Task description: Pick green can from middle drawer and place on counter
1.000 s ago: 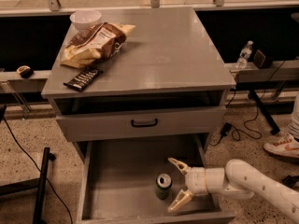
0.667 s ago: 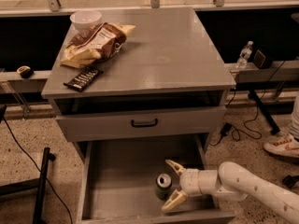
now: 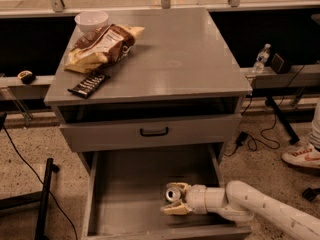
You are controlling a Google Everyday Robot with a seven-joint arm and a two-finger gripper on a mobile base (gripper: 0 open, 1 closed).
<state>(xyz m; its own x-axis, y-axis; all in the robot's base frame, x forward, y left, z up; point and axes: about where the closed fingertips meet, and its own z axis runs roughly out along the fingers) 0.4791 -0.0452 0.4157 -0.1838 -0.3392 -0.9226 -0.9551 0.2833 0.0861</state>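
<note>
The gripper (image 3: 175,198) has slid in from the right over the last second and now sits low in the frame, its pale fingers spread either side of the green can (image 3: 172,193), which stands upright near the front right of the open middle drawer (image 3: 125,184). A moment ago there was clear floor between them; now the can sits between the fingers, not visibly pinched. I'd say squeezing comes next, with the counter (image 3: 190,54) waiting above.

A white bowl (image 3: 91,20), chip bag (image 3: 102,46) and dark candy bar (image 3: 88,84) crowd the worktop's (image 3: 190,59) ten o'clock corner; a water bottle (image 3: 260,59) stands at three, the hand (image 3: 175,199) at six.
</note>
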